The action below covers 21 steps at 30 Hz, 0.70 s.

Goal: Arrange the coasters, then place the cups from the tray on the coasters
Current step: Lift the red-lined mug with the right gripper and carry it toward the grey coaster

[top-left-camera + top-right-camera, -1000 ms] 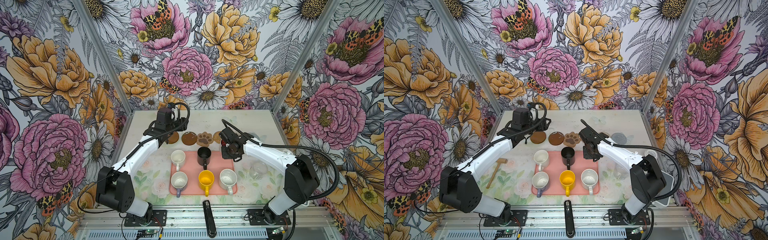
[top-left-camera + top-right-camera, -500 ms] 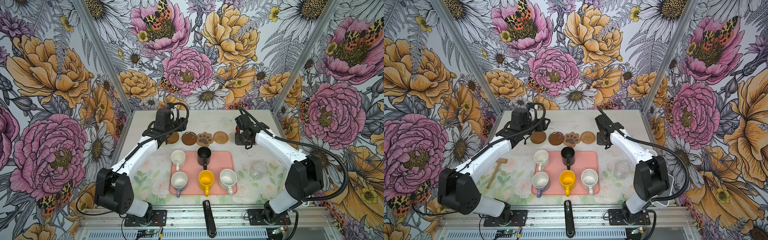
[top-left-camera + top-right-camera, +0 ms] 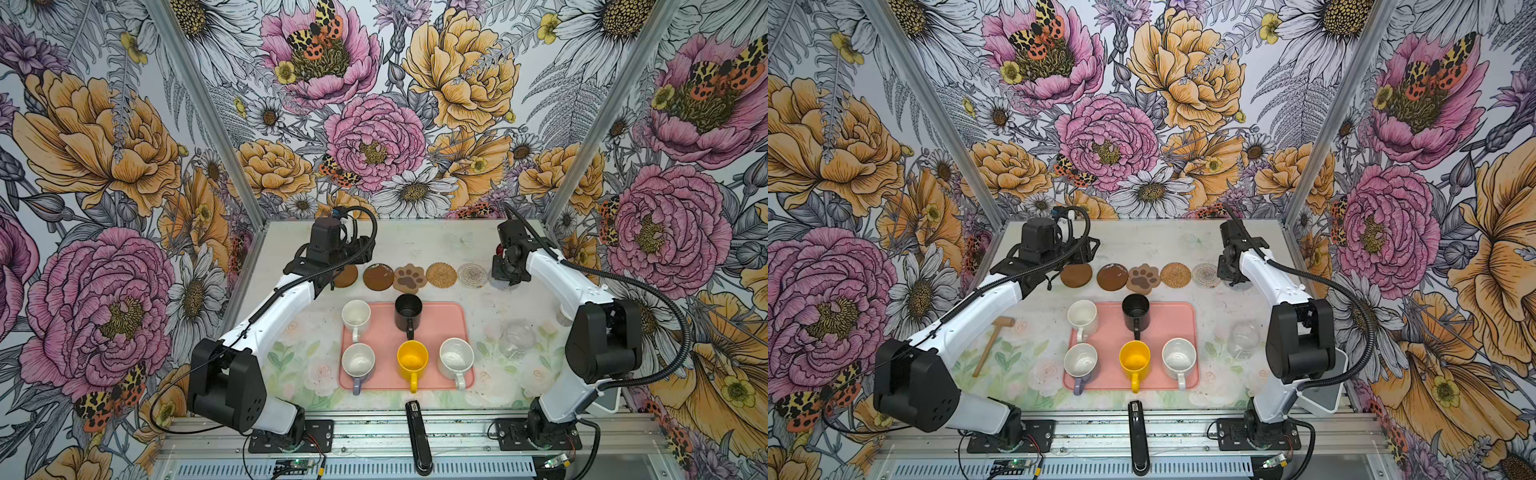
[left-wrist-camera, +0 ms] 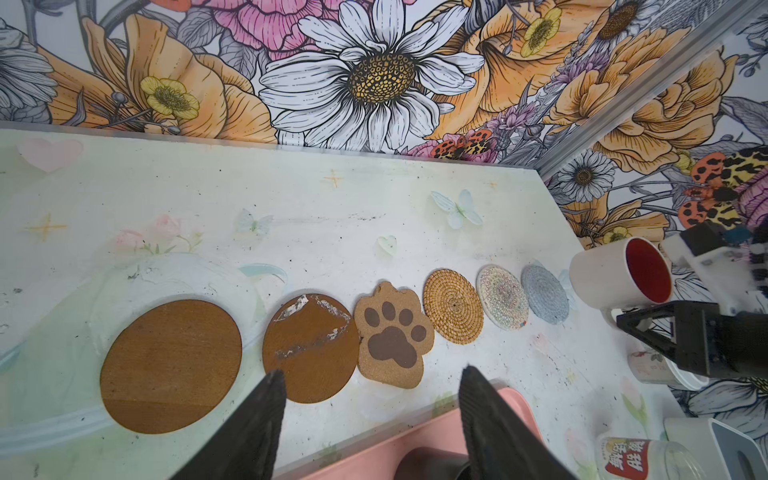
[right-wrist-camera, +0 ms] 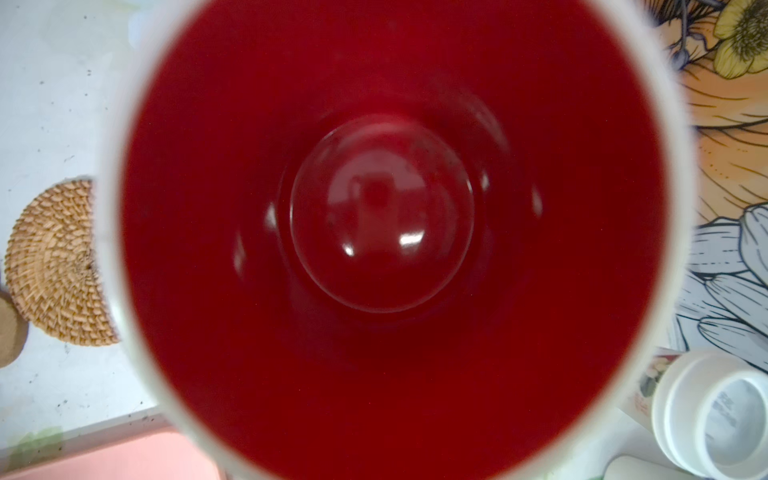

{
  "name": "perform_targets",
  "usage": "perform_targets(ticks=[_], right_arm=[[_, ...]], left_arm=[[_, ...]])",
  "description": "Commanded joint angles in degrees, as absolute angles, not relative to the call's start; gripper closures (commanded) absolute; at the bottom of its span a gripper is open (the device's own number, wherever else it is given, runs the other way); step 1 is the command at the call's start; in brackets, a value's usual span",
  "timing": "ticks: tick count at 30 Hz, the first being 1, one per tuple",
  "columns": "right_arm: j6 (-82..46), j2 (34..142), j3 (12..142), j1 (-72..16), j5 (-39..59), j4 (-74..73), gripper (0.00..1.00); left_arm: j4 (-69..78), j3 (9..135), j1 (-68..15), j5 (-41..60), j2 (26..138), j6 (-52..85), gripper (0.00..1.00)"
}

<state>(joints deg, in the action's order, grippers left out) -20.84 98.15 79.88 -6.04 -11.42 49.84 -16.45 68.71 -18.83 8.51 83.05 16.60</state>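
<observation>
1. Table (image 3: pixel 415 245): pale top w/ faint floral print; carries all items.
2. Tray (image 3: pixel 444 328): salmon-pink, centre-near on table. Holds 5 cups.
   - Far row: plain white cup (image 3: pixel 356 316) at the far-left corner, on the rim line. Black cup (image 3: pixel 408 311) is centre.
   - Near row, L to R: lavender cup (image 3: pixel 358 360), yellow cup (image 3: pixel 412 359), speckled white cup (image 3: pixel 456 358).
3. Left gripper (image 4: pixel 372 372): at left part of coaster row; jaws wide, nothing btw them.
4. Right gripper (image 3: pixel 508 276): at far-right end of row; jaws narrow, holding red-lined cup (image 4: pixel 615 278), apparently at handle side. Cup is tilted, mouth toward right wrist cam, just right of pale blue coaster (image 4: pixel 544 293). Contact w/ table: cannot tell.
5. Glass jar (image 3: pixel 516 340): right of tray. The red label has white CJK characters, not legible.
6. Remaining coasters sit in one row far of tray, L to R:
   - plain brown disc (image 4: pixel 170 365)
   - scuffed brown disc (image 4: pixel 311 345)
   - paw coaster (image 4: pixel 392 336)
   - golden woven round (image 4: pixel 453 305)
   - whitish woven round (image 4: pixel 503 297)
</observation>
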Motion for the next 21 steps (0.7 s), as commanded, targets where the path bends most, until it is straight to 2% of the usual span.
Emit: perform_targets(ticks=[1, 8, 21], right_arm=[[-19.73, 99.07, 81.30, -4.28, -8.48, 43.49, 1.00], [-19.37, 101.67, 80.53, -2.14, -5.13, 41.49, 1.00], [-19.03, 103.71, 77.92, -0.12, -4.66, 40.45, 1.00]], left_arm=[[-15.51, 68.05, -18.23, 9.38, 81.39, 17.79, 0.32], [-16.08, 68.51, -18.54, 9.09, 81.30, 18.11, 0.32], [-16.32, 68.92, -18.86, 8.91, 81.63, 18.37, 0.32]])
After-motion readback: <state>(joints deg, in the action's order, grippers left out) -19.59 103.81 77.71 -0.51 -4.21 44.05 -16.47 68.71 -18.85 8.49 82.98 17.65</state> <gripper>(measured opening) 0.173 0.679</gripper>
